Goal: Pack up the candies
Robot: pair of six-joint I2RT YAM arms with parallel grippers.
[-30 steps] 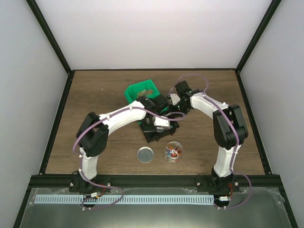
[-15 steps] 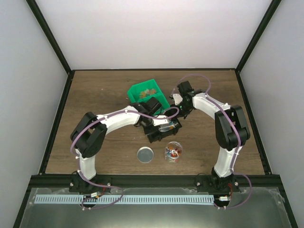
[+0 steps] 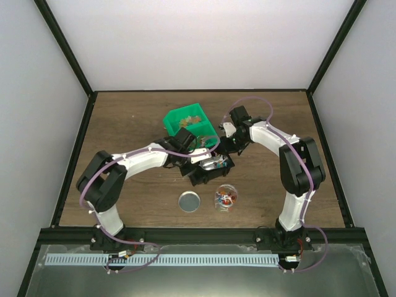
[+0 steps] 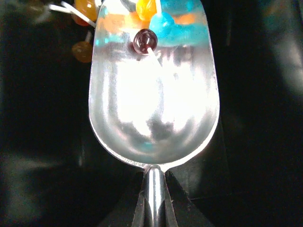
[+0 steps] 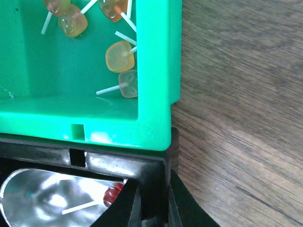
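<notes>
The left gripper [image 4: 155, 202] was clamped on the thin handle of a shiny silver metal scoop [image 4: 154, 109], whose bowl lay low inside a black plastic bin [image 3: 207, 179] at mid-table. Small round candies [image 4: 165, 23] on white sticks, blue, orange and one dark purple, sat at the far lip of the scoop, with more orange ones just beyond it to the left. The right gripper [image 5: 152, 204] was closed on the black bin's rim near a corner, where that bin sat directly against a bright green plastic bin [image 5: 156, 71]. More candies, pale orange and yellow, lay on the green bin's floor, and a red one rested in the scoop in the black bin. Nearer the arm bases, a clear plastic cup [image 3: 226, 198] holding a few mixed-colour candies stood on the brown wood-grain table [image 3: 124, 124], with a round silver lid [image 3: 189, 202] just beside it on its left.
</notes>
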